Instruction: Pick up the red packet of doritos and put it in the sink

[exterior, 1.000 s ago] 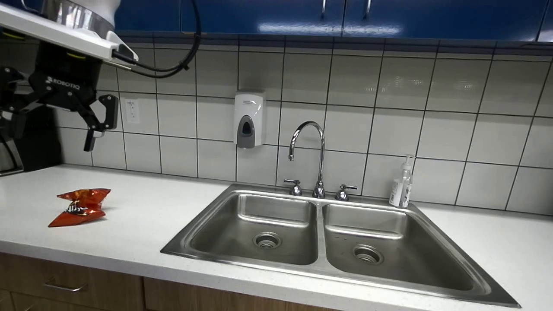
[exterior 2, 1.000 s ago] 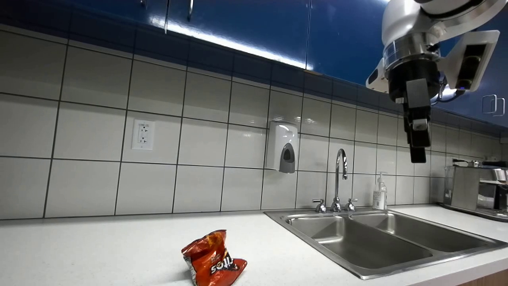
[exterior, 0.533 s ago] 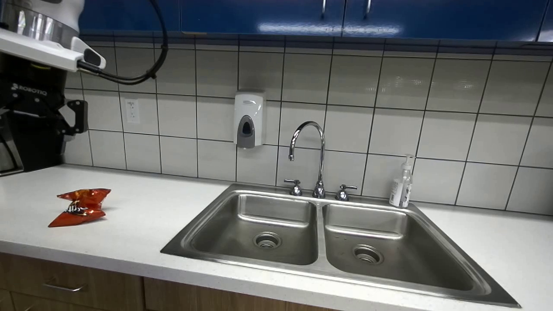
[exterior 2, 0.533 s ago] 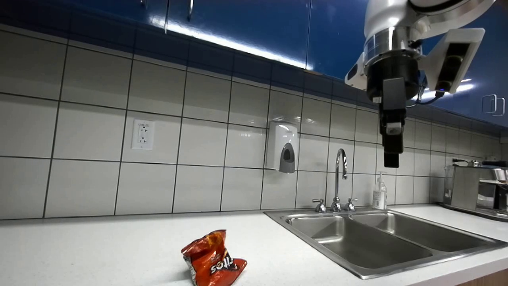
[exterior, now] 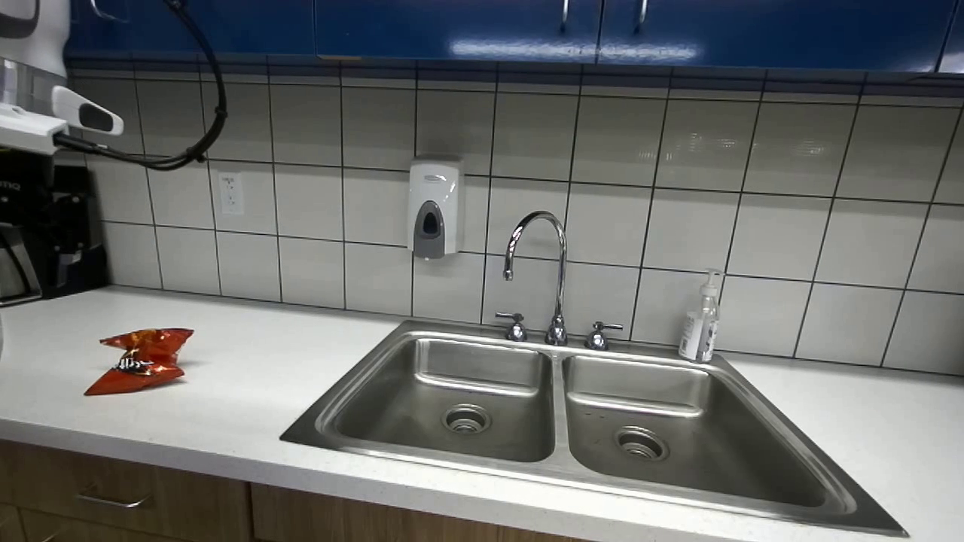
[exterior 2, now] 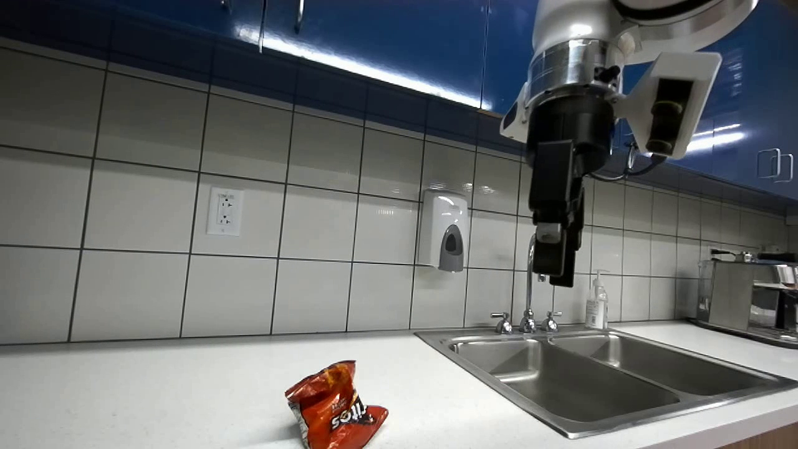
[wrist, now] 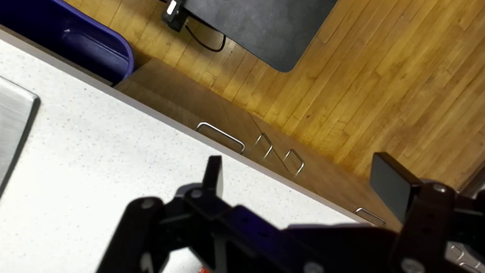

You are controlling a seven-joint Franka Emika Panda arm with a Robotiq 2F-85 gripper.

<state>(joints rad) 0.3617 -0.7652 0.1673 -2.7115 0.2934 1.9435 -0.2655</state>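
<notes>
The red packet of doritos (exterior: 147, 365) lies crumpled on the white counter left of the sink (exterior: 561, 446). In an exterior view the packet (exterior 2: 336, 411) is at the bottom and the sink (exterior 2: 486, 373) is at right. In the wrist view a sliver of the packet (wrist: 204, 270) shows at the bottom, mostly hidden by the gripper; a sink corner (wrist: 17, 110) is at the left edge. My gripper (wrist: 299, 170) is open, its fingers wide apart with nothing between them, above the counter's front edge. In an exterior view the gripper (exterior 2: 553, 277) hangs high above the counter, apart from the packet.
A faucet (exterior: 556, 331) rises behind the sink, with a soap bottle (exterior: 699, 327) at right. A soap dispenser (exterior: 435, 211) is on the tiled wall. Blue cabinets (exterior: 452, 30) hang above. A blue bin (wrist: 91, 45) stands below the counter.
The arm and gripper have moved left and somewhat down in both exterior views. The gripper appears larger in the view where the packet is nearest. The packet has not moved.
</notes>
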